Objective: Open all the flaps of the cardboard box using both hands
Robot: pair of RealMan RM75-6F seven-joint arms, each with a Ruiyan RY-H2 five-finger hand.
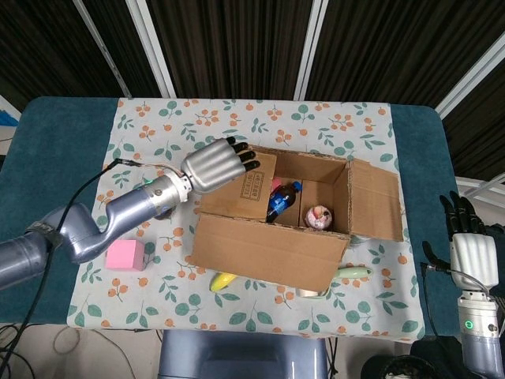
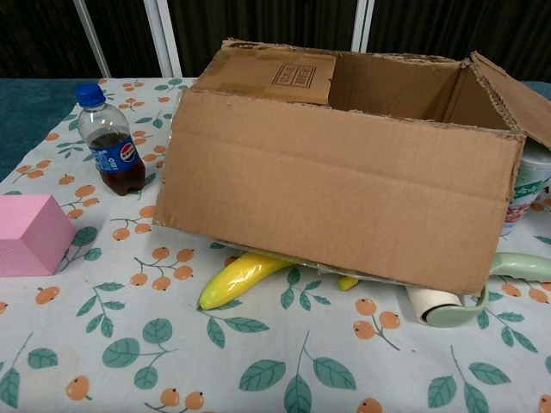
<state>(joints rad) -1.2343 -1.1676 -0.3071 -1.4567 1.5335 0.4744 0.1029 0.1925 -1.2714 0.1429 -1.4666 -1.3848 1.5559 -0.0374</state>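
Observation:
The cardboard box (image 1: 316, 185) stands mid-table on the floral cloth, also filling the chest view (image 2: 344, 189). Its front flap (image 1: 268, 253) hangs outward toward me and its right flap (image 1: 377, 201) leans outward. The left flap (image 1: 248, 189) still lies folded in over the opening. My left hand (image 1: 217, 166) hovers at that flap's far left corner, fingers stretched out over the cardboard and holding nothing; whether it touches is unclear. My right hand (image 1: 471, 245) is off the table's right edge, fingers up and spread, empty. The chest view shows neither hand.
Inside the box lie a dark bottle (image 1: 282, 201) and a pink item (image 1: 319, 215). A cola bottle (image 2: 108, 142) and a pink block (image 2: 26, 232) stand left of the box. A banana (image 2: 241, 275) and a green-handled white roller (image 2: 529, 189) sit under the front flap.

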